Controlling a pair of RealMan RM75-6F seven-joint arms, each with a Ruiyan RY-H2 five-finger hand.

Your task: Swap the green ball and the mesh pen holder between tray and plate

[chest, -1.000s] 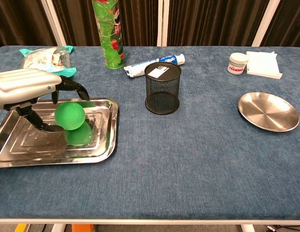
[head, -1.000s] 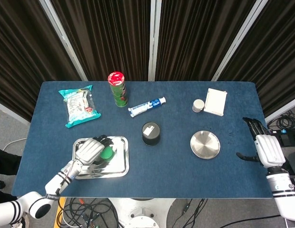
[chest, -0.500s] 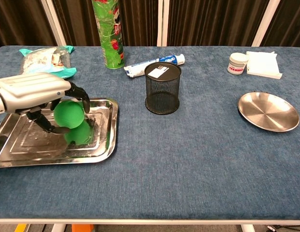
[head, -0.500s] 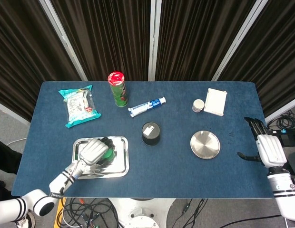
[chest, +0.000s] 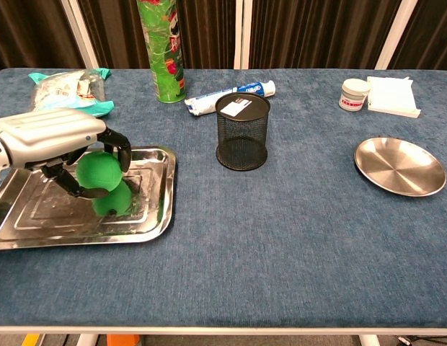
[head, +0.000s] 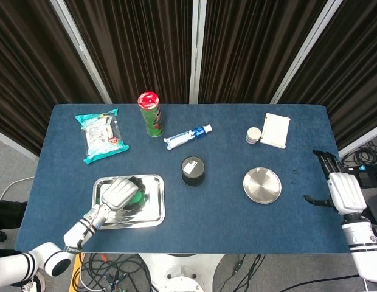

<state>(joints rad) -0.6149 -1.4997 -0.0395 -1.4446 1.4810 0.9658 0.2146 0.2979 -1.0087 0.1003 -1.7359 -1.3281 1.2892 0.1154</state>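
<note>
Over the last second the left hand (chest: pixel 54 140) has curled its fingers (chest: pixel 117 141) tighter around the green ball (chest: pixel 99 171), which sits in its grasp just above the tray (chest: pixel 148 216); the lift toward the plate (chest: pixel 400 167) looks ready to begin. The right hand (head: pixel 343 191) hangs off the table edge, fingers apart, holding nothing. The tray is a shiny, rimmed steel rectangle, the plate a shallow polished disc. The pen holder (chest: pixel 242 131) is a black wire-mesh cylinder standing on the cloth between tray and plate. The ball is smooth and matte
</note>
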